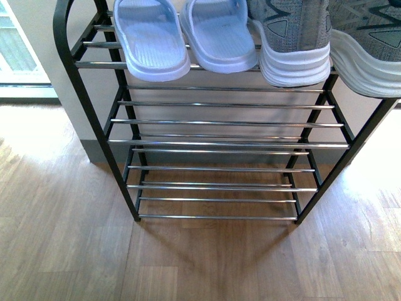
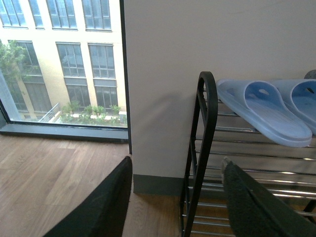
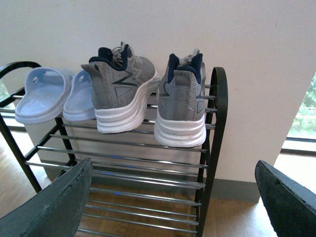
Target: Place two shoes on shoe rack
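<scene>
Wood-plank flooring (image 1: 207, 263) runs under the shoe rack (image 1: 94, 132), which stands against a pale wall (image 2: 207, 39) with a window (image 2: 59, 64) off to the left. On its top tier, left to right, sit two pale blue slides (image 1: 150, 37) and two grey sneakers (image 1: 294, 44), heels toward me, the lower tiers bare. My left gripper (image 2: 177, 197) and my right gripper (image 3: 173, 197) both hang near the rack, the left with jaws about half open and still opening, the right with jaws spread wide, both holding nothing.

Left black padded gripper (image 2: 177, 202): fingers about half open and still opening, nothing held. Right black padded gripper (image 3: 173, 202): fingers spread wide, empty. Neither arm in front view.
</scene>
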Motion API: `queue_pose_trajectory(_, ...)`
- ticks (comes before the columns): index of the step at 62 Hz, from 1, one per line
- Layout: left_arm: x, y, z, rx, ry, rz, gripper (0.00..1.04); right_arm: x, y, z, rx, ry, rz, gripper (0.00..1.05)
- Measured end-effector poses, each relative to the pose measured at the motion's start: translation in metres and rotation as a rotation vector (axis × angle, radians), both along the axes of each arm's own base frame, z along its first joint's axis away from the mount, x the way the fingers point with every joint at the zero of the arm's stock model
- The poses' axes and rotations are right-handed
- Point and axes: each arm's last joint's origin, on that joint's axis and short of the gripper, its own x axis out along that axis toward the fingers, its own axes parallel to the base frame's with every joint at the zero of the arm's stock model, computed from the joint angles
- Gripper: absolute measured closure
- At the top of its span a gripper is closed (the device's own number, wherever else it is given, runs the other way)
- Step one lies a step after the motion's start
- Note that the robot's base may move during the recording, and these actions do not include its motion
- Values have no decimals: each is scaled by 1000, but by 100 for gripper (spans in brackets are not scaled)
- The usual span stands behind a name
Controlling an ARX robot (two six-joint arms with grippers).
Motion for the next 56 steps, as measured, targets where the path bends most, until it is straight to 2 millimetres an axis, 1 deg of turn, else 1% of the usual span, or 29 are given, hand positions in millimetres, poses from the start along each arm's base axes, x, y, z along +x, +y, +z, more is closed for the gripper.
queue_pose_trajectory(2,0,0,0,0,0,0,37,0,0,0,0,0,0,9)
queue_pose_trajectory(4,0,0,0,0,0,0,29,0,0,0,0,0,0,9)
queue_pose_trajectory(6,0,0,0,0,0,0,25,0,0,0,0,0,0,9)
queue_pose_trajectory(7,0,0,0,0,0,0,20,0,0,0,0,0,0,9)
queue_pose_trajectory(8,0,0,0,0,0,0,19,0,0,0,0,0,0,9)
queue_pose_trajectory(10,0,0,0,0,0,0,12,0,0,0,0,0,0,9)
queue_pose_trajectory(12,0,0,0,0,0,0,8,0,0,0,0,0,0,9)
queue_pose_trajectory(16,0,0,0,2,0,0,10,0,0,0,0,0,0,9)
queue_pose_trajectory(56,0,0,0,2,0,0,9,0,0,0,0,0,0,9)
